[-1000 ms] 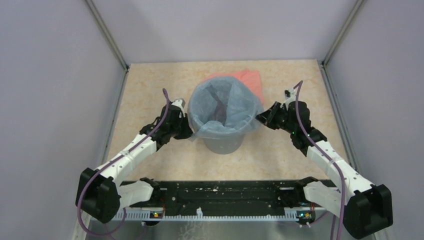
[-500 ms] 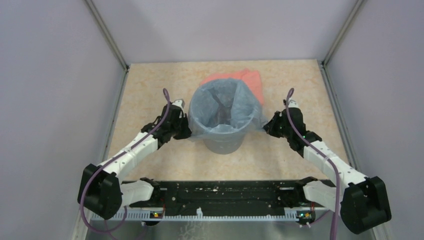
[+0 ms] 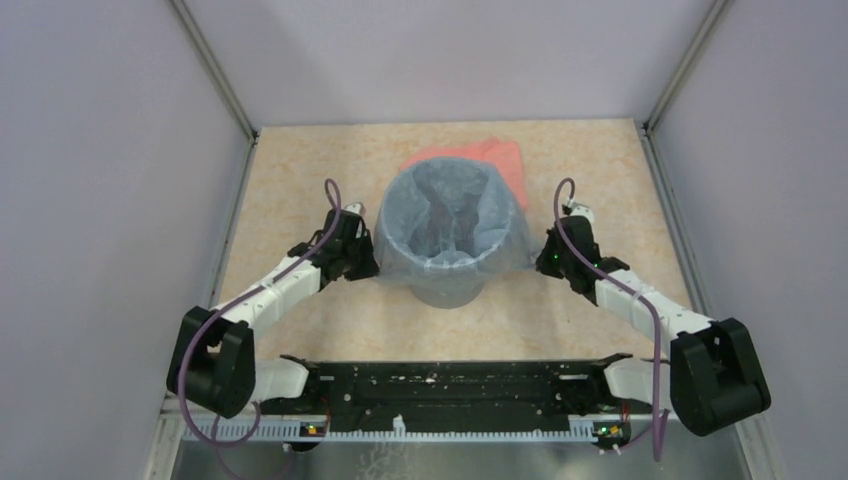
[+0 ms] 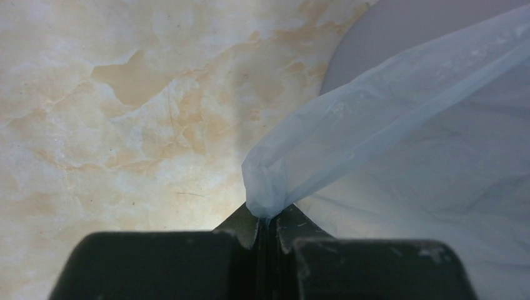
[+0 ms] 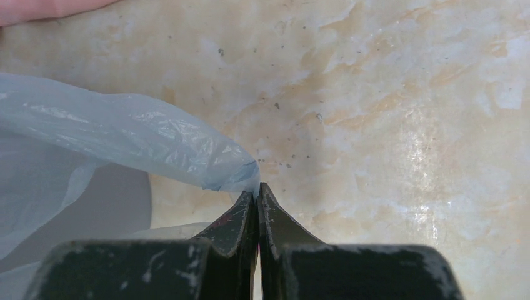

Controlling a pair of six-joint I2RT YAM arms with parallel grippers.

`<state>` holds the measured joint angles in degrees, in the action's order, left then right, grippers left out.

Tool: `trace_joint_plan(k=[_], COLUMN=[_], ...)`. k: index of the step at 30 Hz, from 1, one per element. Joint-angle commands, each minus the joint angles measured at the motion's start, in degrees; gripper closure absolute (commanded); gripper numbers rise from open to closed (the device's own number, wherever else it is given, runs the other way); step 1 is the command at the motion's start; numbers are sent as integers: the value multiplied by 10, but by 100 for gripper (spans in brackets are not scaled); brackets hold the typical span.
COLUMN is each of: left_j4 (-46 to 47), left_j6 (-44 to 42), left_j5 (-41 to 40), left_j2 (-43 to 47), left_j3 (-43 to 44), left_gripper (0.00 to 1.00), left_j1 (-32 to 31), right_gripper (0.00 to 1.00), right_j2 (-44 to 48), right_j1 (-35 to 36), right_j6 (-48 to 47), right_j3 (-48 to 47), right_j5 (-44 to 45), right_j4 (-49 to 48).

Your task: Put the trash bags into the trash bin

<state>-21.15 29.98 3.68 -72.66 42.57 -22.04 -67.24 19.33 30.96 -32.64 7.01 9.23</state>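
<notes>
The pale-blue trash bag (image 3: 450, 215) sits in the grey trash bin (image 3: 447, 287) mid-table, its mouth open and its edge stretched outward over the rim on both sides. My left gripper (image 3: 368, 262) is low at the bin's left side, shut on the bag's left edge; the left wrist view shows the jaws (image 4: 267, 219) pinching a fold of the bag (image 4: 400, 125) beside the bin wall (image 4: 387, 31). My right gripper (image 3: 545, 256) is low at the bin's right side, its jaws (image 5: 257, 187) shut on the tip of the bag's right edge (image 5: 156, 147).
A salmon-pink folded piece (image 3: 500, 160) lies on the table behind the bin, partly hidden by it; its edge shows in the right wrist view (image 5: 37, 7). Grey walls with metal posts close off the left, right and back. The arm base rail (image 3: 440, 385) runs along the near edge.
Both grippers have moved down and toward the near side beside the bin, still holding the bag's edges. The bag's rim has been drawn lower over the bin's rim.
</notes>
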Motion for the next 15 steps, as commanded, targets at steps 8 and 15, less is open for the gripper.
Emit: trace_joint_plan(k=[8,15], left_j4=[55,59], left_j6=[27,39], left_j5=[18,6], left_j2=[-58,-71], left_j3=[-34,-39], left_gripper=[100,100], left_j1=[30,39], right_gripper=[100,100], right_j2=[-37,-33], right_j1=[-3,-3], right_j6=[-36,-36], right_j3=[16,22], right_j5=[103,131], right_j4=[-49,-78])
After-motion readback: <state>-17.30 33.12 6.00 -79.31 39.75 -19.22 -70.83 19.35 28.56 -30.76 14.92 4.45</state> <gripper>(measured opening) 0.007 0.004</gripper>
